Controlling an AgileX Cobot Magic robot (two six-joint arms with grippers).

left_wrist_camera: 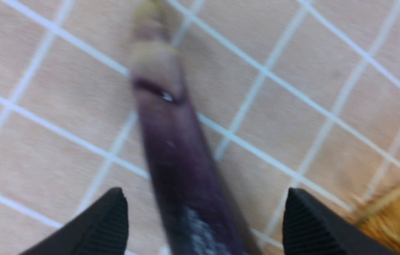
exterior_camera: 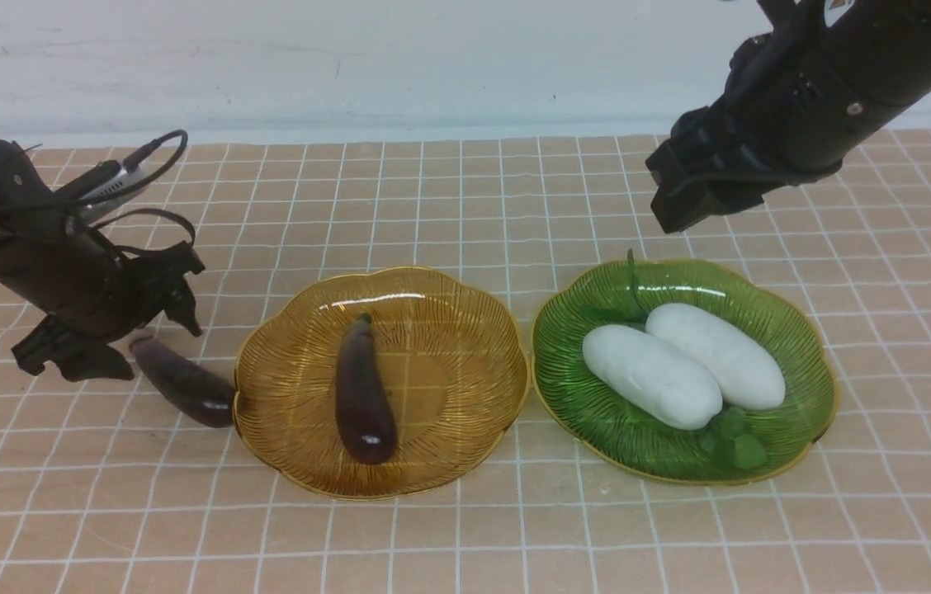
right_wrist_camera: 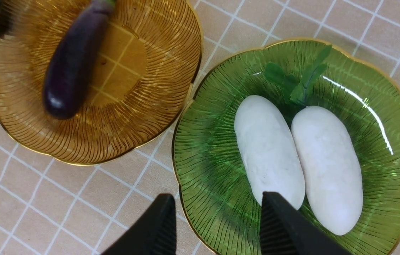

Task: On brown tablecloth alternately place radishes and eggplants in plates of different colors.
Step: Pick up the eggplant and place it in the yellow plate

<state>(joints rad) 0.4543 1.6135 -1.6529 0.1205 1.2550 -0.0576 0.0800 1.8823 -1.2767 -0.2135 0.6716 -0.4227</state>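
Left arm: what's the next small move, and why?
Probably lower the left gripper and close it on the loose eggplant. The jaws stand open on either side of that eggplant, which lies on the cloth beside the rim of the amber plate. The other eggplant already lies in that plate, so this one looks like the last piece left outside.
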